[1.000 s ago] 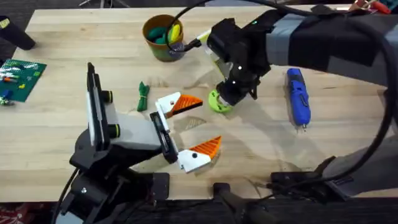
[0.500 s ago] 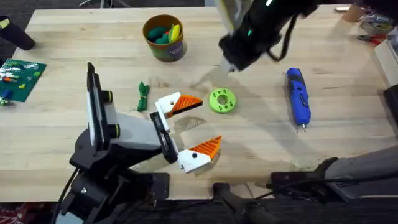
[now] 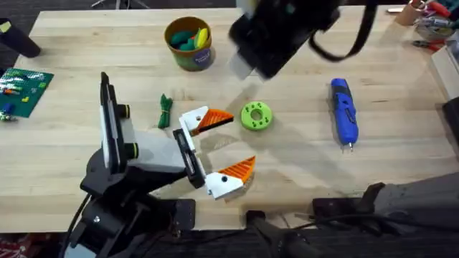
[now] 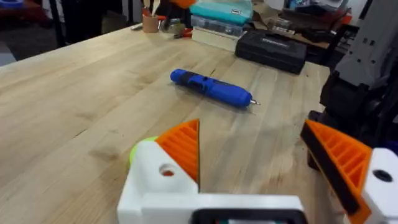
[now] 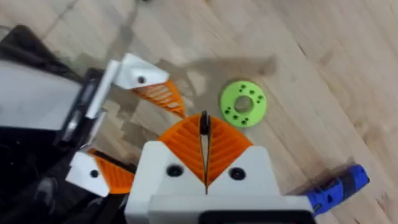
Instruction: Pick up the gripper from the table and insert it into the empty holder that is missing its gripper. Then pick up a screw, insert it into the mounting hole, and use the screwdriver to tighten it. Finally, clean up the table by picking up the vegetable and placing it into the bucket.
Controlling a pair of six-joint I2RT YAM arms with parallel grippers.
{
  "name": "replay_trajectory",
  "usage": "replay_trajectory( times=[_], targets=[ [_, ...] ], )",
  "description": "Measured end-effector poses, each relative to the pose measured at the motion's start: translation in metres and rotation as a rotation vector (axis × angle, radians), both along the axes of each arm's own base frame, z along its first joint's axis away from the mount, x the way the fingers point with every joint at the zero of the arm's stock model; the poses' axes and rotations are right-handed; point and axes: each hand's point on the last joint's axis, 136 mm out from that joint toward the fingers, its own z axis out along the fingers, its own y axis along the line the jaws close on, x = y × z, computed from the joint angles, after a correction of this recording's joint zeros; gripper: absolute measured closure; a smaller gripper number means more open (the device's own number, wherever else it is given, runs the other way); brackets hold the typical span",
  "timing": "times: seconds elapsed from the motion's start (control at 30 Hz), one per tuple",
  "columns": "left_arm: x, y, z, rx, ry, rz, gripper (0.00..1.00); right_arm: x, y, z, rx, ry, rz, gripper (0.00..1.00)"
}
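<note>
My right gripper (image 5: 204,146) is shut, its orange pads pinching a thin dark screw (image 5: 204,123) at their tips; in the overhead view it hangs high as a dark blur (image 3: 276,32). Below it lies the lime-green disc (image 3: 256,116) (image 5: 243,103). Well above the table (image 3: 301,165), my left gripper (image 3: 229,143) (image 4: 261,155) stands open with nothing between its fingers, just left of the disc. The blue screwdriver (image 3: 343,111) (image 4: 211,89) lies at the right. Left of the left gripper lies the dark-green vegetable (image 3: 166,111). At the back stands the yellow-orange bucket (image 3: 188,41) with toys inside.
A green brick baseplate (image 3: 25,89) sits at the table's left edge. Boxes and a cup crowd the far right corner (image 3: 430,18). Bare wood lies between the disc and the screwdriver.
My right gripper has lifted off the lime-green disc and risen toward the back, uncovering the disc. The left arm has not moved.
</note>
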Motion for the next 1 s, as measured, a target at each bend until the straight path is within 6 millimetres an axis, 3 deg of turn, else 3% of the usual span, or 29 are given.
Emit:
replay_trajectory(
  times=[0.27, 0.4, 0.63, 1.0],
  targets=[
    [0.000, 0.000, 0.000, 0.000, 0.000, 0.000, 0.011, -0.042, 0.044, 0.005, 0.036, -0.030, 0.175, 0.995],
    [0.000, 0.000, 0.000, 0.000, 0.000, 0.000, 0.011, -0.053, 0.053, 0.007, 0.046, -0.032, 0.213, 0.995],
    [0.000, 0.000, 0.000, 0.000, 0.000, 0.000, 0.011, -0.046, 0.069, 0.011, 0.039, -0.027, 0.217, 0.995],
    [0.000, 0.000, 0.000, 0.000, 0.000, 0.000, 0.011, -0.042, 0.076, -0.009, -0.049, -0.008, 0.304, 0.995]
  ],
)
